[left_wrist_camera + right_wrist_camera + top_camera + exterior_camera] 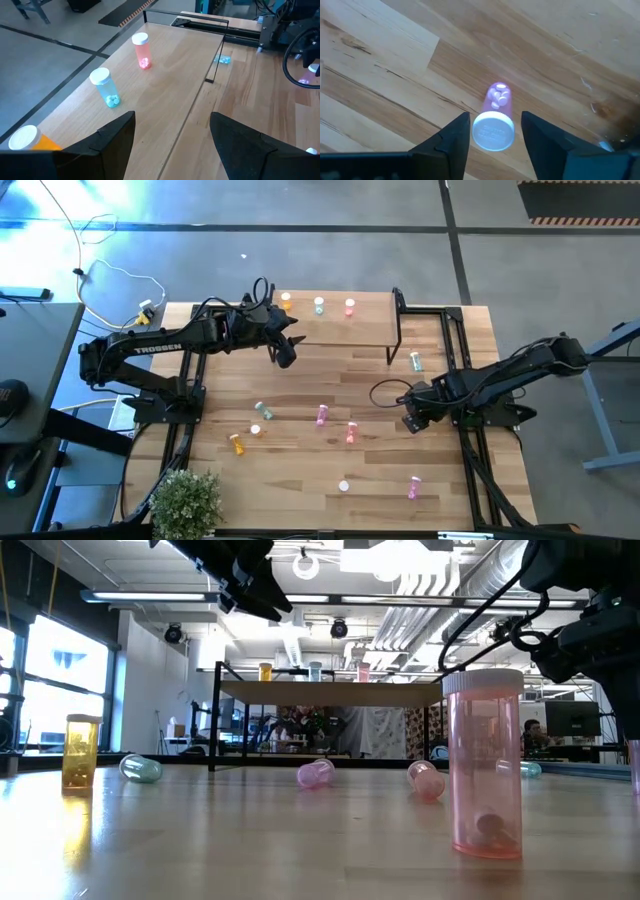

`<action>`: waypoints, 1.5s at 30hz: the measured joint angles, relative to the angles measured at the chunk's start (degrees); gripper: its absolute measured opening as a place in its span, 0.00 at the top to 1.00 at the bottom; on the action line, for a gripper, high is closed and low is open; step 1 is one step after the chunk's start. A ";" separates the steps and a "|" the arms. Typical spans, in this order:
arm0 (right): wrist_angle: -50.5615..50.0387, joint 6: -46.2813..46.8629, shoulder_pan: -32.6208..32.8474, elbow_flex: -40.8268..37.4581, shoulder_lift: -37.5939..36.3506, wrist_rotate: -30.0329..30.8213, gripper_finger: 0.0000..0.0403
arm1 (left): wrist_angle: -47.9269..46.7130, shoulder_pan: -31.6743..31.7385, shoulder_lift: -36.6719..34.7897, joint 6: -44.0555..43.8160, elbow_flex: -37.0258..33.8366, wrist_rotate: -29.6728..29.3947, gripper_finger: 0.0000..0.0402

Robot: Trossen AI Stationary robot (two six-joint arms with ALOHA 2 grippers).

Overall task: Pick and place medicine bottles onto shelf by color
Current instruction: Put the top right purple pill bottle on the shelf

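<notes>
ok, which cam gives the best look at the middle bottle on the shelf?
Left wrist view. The pale blue bottle stands upright on the shelf, close, with its white cap and contents clear. The high view shows it as a tiny speck, the low view shows it small and far off on the shelf top, and the right wrist view misses it.

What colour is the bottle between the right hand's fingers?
Pale purple-pink see-through plastic bottle with a white cap; the right wrist view shows it best.

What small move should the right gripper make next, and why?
Probably finish closing. In the right wrist view the right gripper has its fingers on both sides of a pink bottle with a white cap, and small gaps remain, so it is not gripped yet.
</notes>
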 joint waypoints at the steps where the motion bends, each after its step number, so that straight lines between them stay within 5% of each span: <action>1: 0.00 0.00 0.00 0.00 0.00 0.00 0.61 | 0.00 0.00 0.00 0.00 0.00 0.00 0.39; 8: 0.00 0.00 0.00 0.00 0.00 0.02 0.68 | 0.02 0.00 0.00 0.02 0.00 0.00 0.39; 26: 0.14 0.44 0.00 2.65 0.00 -0.09 0.69 | 0.04 0.00 0.00 0.59 0.00 0.01 0.39; 36: -0.97 -1.00 -0.80 13.56 0.00 2.03 0.69 | 0.04 0.00 0.00 0.46 0.00 0.02 0.39; 45: -2.54 -6.85 -7.36 26.38 0.72 11.81 0.69 | 0.02 0.00 0.00 0.48 0.00 0.04 0.39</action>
